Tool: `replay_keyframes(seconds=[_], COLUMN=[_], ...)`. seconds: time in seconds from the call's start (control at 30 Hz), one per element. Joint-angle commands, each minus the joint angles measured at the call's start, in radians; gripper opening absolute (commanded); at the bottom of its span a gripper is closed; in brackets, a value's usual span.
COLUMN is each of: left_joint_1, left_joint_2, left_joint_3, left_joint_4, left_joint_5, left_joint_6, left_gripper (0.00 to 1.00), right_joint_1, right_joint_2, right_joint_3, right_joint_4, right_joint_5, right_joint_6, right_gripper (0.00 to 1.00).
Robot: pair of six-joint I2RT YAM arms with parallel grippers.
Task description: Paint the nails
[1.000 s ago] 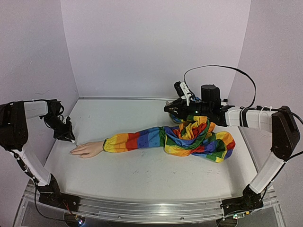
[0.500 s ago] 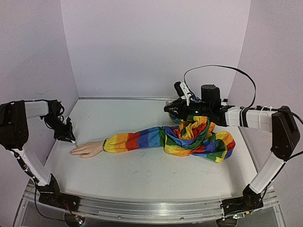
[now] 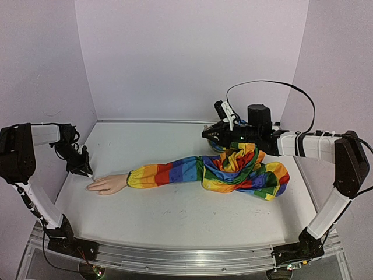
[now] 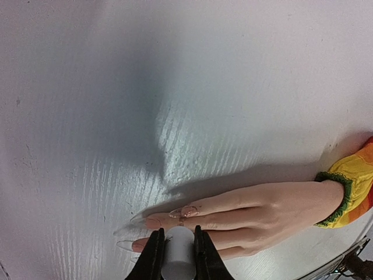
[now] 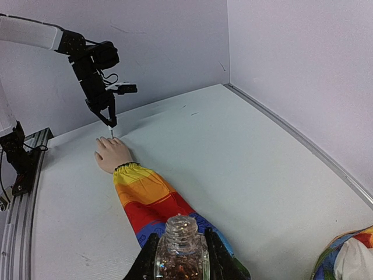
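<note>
The pale mannequin hand (image 3: 108, 184) lies flat on the table at the left, at the end of a rainbow-striped sleeve (image 3: 175, 171). In the left wrist view its long nails (image 4: 187, 211) point left. My left gripper (image 4: 178, 240) is shut on a white brush handle (image 4: 178, 256) and holds it just above the fingers (image 4: 233, 219). It also shows in the top view (image 3: 84, 167), by the fingertips. My right gripper (image 5: 180, 256) is shut on a small clear glass bottle (image 5: 180, 254), open at the top with glittery contents, held over the bunched sleeve at the back right (image 3: 211, 134).
The sleeve ends in a crumpled rainbow heap (image 3: 247, 169) at the right. Lilac walls close in the table on the left, back and right. A black cable (image 3: 274, 84) loops above the right arm.
</note>
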Motion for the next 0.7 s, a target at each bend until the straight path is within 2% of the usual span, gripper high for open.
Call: replay_keyframes(seconds=[0.0,0.27,0.67], left_joint_1=[0.004,0.005,0.004], left_joint_2=[-0.01,-0.047,-0.061], left_joint_3=[0.02,0.012,0.012], left_joint_4=[0.007,0.004,0.044], left_joint_5=[-0.04,-0.077,0.042], left_joint_6=[0.005,0.002,-0.001], left_gripper=[0.0,0.0,0.0], right_joint_1=[-0.004,-0.004,-0.004], right_joint_2=[-0.006,-0.006,-0.01], right_joint_3=[0.046,0.046,0.043], right_joint_4=[0.042,0.041,0.041], right_joint_5=[-0.025,-0.03,-0.032], right_joint_6=[-0.008,-0.005,-0.004], right_gripper=[0.0,0.0,0.0])
